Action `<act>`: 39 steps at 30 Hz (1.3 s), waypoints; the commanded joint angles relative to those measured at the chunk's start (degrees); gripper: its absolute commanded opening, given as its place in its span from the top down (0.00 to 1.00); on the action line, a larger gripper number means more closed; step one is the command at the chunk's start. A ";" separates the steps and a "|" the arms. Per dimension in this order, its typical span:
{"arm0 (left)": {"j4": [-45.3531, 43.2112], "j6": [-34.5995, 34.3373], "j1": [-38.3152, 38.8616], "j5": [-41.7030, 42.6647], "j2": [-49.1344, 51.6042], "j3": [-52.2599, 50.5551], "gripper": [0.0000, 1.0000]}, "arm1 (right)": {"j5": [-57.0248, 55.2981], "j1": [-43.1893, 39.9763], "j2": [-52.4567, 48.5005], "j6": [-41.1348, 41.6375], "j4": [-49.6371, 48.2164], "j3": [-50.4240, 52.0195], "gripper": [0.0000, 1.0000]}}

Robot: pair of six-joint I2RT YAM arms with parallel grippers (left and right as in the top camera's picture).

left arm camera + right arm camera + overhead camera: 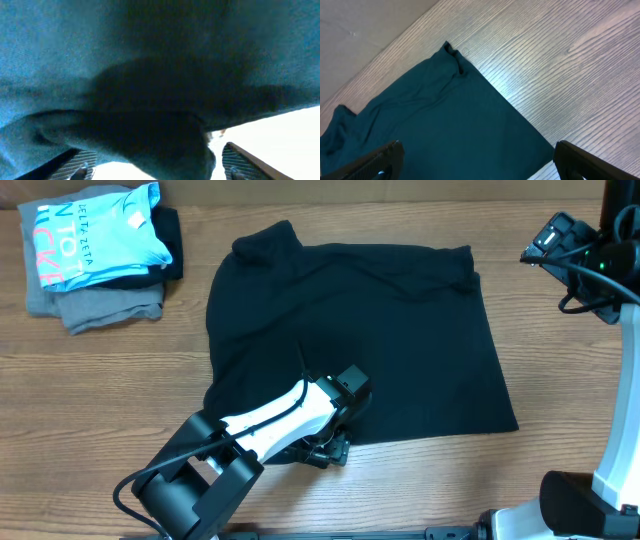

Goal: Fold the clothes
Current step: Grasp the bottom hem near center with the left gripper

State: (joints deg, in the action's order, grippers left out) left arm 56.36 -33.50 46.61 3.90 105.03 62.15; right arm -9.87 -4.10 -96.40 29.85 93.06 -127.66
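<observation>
your black t-shirt (370, 330) lies spread flat on the table (100, 400). your left gripper (160, 162) gapes wide around its near hem; your right gripper (477, 160) hangs wide beyond its far-right corner.

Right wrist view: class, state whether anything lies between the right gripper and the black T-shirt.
Nothing visible does. The right gripper hangs open above the wooden table, with the black T-shirt beside it.

The folded light-blue shirt (98, 232) carries large white block letters, cut off by the fold, of which "N TOT" can be read; the pink letters beneath are cropped; the small line above reads "ELTA ZETA".
</observation>
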 commanded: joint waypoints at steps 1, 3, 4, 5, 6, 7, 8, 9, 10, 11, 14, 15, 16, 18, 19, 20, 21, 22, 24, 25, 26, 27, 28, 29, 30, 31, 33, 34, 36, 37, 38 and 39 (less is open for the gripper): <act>-0.98 1.81 -0.09 -0.04 0.74 -0.52 0.25 | -0.57 -0.15 -0.17 -0.31 0.09 -0.57 0.00; -1.11 1.86 -0.09 -0.31 0.74 -0.52 0.28 | -0.57 -0.15 -0.17 -0.31 0.28 -0.57 0.00; -1.09 1.86 -0.09 -0.59 0.74 -0.55 0.29 | -0.57 -0.15 -0.17 -0.31 0.35 -0.57 0.00; -1.05 1.86 -0.09 -1.01 0.74 -0.57 0.32 | -0.57 -0.15 -0.17 -0.31 0.50 -0.57 0.00; -0.94 1.88 -0.09 -1.42 0.74 -0.57 0.34 | -0.57 -0.15 -0.17 -0.31 0.55 -0.57 0.00; -0.92 2.16 -0.11 -1.53 0.74 -0.61 0.37 | -0.57 -0.15 -0.17 -0.31 0.70 -0.57 0.00; -0.90 2.34 -0.09 -1.55 0.74 -0.61 0.40 | -0.57 -0.15 -0.17 -0.31 0.76 -0.57 0.00; -0.87 2.58 -0.09 -1.53 0.74 -0.61 0.46 | -0.57 -0.15 -0.17 -0.31 0.92 -0.57 0.00; -0.85 2.69 -0.09 -1.55 0.74 -0.61 0.51 | -0.57 -0.15 -0.17 -0.31 1.01 -0.57 0.00; -0.81 2.71 -0.09 -1.55 0.74 -0.61 0.57 | -0.59 -0.15 -0.17 -0.31 1.20 -0.57 0.00; -0.44 2.71 -0.09 -1.57 0.74 -0.61 0.84 | -0.61 -0.15 -0.17 -0.31 1.84 -0.57 0.00; -0.04 2.67 -0.11 -1.75 0.72 -0.59 0.95 | -0.61 -0.15 -0.17 -0.31 2.10 -0.57 0.00; 0.55 2.64 -0.11 -2.21 0.70 -0.57 0.96 | -0.63 -0.15 -0.17 -0.31 2.43 -0.57 0.00; 2.19 2.14 -0.11 -2.93 0.70 -0.37 0.96 | -0.61 -0.17 -0.17 -0.26 2.89 -0.55 0.00; 3.26 1.57 -0.11 -3.26 0.70 -0.17 0.96 | -0.61 -0.15 -0.17 -0.24 3.17 -0.55 0.00; 4.39 1.11 -0.11 -3.41 0.66 0.04 0.96 | -0.63 -0.15 -0.17 -0.07 3.54 -0.55 0.00; 5.42 0.72 -0.11 -3.58 0.59 0.28 0.96 | -0.61 -0.15 -0.17 -0.04 3.82 -0.55 0.00; 6.71 0.02 -0.11 -4.11 0.48 0.59 0.96 | -0.59 -0.15 -0.22 -0.07 3.98 -0.42 0.00; 10.23 -2.34 -0.11 -5.84 0.02 1.29 0.96 | -0.59 -0.15 -0.22 -0.07 3.98 0.57 0.00; 11.87 -3.17 -0.11 -6.49 -0.22 1.60 0.96 | -0.59 -0.15 -0.22 0.11 3.98 1.29 0.00; 13.79 -4.07 -0.11 -7.17 -0.52 1.95 0.96 | -0.59 -0.15 -0.22 0.17 3.98 2.29 0.00; 15.26 -4.61 -0.11 -7.52 -0.74 2.16 0.96 | -0.63 -0.17 -0.22 0.17 3.98 3.32 0.00; 16.57 -4.87 -0.11 -7.48 -1.09 2.32 0.96 | -0.63 -0.17 -0.24 0.17 3.98 4.59 0.00; 17.49 -5.25 -0.09 -7.43 -1.40 2.32 0.96 | -0.66 -0.17 -0.37 0.39 3.96 5.99 0.00; 18.16 -5.31 -0.09 -7.32 -1.66 2.32 0.96 | -0.68 -0.17 -0.39 0.59 3.91 7.19 0.00; 18.69 -5.29 -0.09 -7.30 -1.81 2.32 0.95 | -0.70 -0.17 -0.48 0.66 3.78 8.46 0.00; 19.65 -5.27 -0.09 -7.30 -1.99 2.32 0.91 | -0.87 -0.17 -0.48 1.77 3.67 11.30 0.00; 20.00 -5.25 -0.09 -7.28 -1.99 2.32 0.88 | -0.81 -0.17 -0.48 1.88 3.58 12.70 0.00; 20.11 -4.81 -0.09 -7.04 -1.99 2.29 0.54 | -0.79 -0.15 -0.48 1.88 3.52 15.10 0.00; 20.02 -4.28 -0.09 -6.86 -1.99 2.29 0.47 | -0.79 -0.17 -0.48 1.88 3.52 16.00 0.00; 19.96 -3.82 -0.09 -6.84 -1.99 2.29 0.31 | -0.79 -0.15 -0.48 1.86 3.67 17.35 0.00; 19.93 -3.78 -0.09 -6.84 -1.99 2.29 0.20 | -0.81 -0.15 -0.48 1.86 3.69 17.88 0.00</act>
State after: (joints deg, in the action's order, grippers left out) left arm 76.25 -37.39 46.61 -2.39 105.01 63.48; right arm -9.87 -4.10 -96.84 31.09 96.82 -111.79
